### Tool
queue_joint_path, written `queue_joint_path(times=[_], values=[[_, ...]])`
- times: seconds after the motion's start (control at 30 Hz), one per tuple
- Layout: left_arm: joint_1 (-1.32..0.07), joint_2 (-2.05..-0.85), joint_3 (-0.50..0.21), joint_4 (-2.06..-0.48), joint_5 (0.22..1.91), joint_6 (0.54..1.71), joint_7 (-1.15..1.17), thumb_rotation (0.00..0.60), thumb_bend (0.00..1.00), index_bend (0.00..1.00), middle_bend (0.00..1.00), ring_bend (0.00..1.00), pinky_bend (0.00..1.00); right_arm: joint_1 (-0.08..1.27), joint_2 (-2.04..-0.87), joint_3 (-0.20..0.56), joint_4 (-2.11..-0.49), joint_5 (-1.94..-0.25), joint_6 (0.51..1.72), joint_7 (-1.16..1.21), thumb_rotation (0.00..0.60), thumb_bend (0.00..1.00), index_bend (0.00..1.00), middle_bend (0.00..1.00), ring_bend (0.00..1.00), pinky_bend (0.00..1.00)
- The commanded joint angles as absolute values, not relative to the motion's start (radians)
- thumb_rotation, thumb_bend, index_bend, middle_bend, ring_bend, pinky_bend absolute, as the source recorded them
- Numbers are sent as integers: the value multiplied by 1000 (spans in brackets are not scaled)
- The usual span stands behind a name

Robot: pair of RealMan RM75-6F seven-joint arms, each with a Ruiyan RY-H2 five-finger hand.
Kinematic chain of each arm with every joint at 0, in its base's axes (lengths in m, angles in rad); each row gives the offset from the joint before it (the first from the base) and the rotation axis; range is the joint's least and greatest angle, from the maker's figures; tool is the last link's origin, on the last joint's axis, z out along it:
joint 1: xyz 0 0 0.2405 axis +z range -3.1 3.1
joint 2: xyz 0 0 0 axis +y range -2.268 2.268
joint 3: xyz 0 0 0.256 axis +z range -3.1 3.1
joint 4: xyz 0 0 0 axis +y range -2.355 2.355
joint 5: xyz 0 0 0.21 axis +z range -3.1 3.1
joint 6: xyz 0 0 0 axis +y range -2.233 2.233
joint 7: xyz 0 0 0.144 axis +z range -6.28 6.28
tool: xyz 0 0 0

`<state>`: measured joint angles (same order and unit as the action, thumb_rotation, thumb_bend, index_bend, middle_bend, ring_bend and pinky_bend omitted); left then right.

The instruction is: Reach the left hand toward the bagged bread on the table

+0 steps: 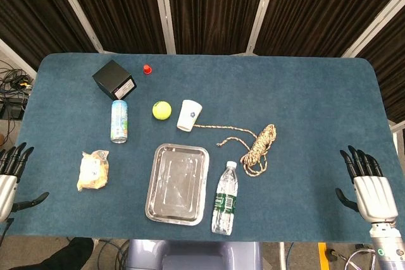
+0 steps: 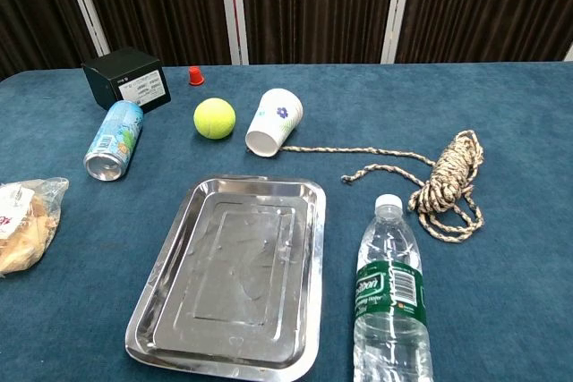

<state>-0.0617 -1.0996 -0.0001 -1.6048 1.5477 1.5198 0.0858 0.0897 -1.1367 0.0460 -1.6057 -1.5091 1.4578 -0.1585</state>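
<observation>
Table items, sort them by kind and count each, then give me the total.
Drink containers: 3, can, water bottle, paper cup
Food: 1, bagged bread
Balls: 1, tennis ball
Boxes: 1, black box
Trays: 1, metal tray
Rope: 1, rope coil
Small red cap: 1
Total: 9

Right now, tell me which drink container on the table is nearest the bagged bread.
The blue can, lying just beyond the bagged bread on the table's left. The paper cup and water bottle sit farther right, past the metal tray.
</observation>
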Motion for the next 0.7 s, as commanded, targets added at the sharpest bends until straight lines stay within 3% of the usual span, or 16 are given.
queue_joint_path(times=[0.03,0.37,0.7], values=[[-62,-1099,0,-1605,1547,1517,87,600,36,0,0,0,0,90,-1137,46,-1607,-1509,1458,-158,600,302,0,0,0,97],[-107,-1100,5,-1622,1524,1413,134,600,36,0,0,0,0,91,-1139,46,-1612,-1509,1456,-165,600,302,0,0,0,98],[-261,-1147,-23,-1678,1334,1103,351,600,41,0,0,0,0,90,-1138,48,-1609,-1504,1456,-160,600,303,0,0,0,98]])
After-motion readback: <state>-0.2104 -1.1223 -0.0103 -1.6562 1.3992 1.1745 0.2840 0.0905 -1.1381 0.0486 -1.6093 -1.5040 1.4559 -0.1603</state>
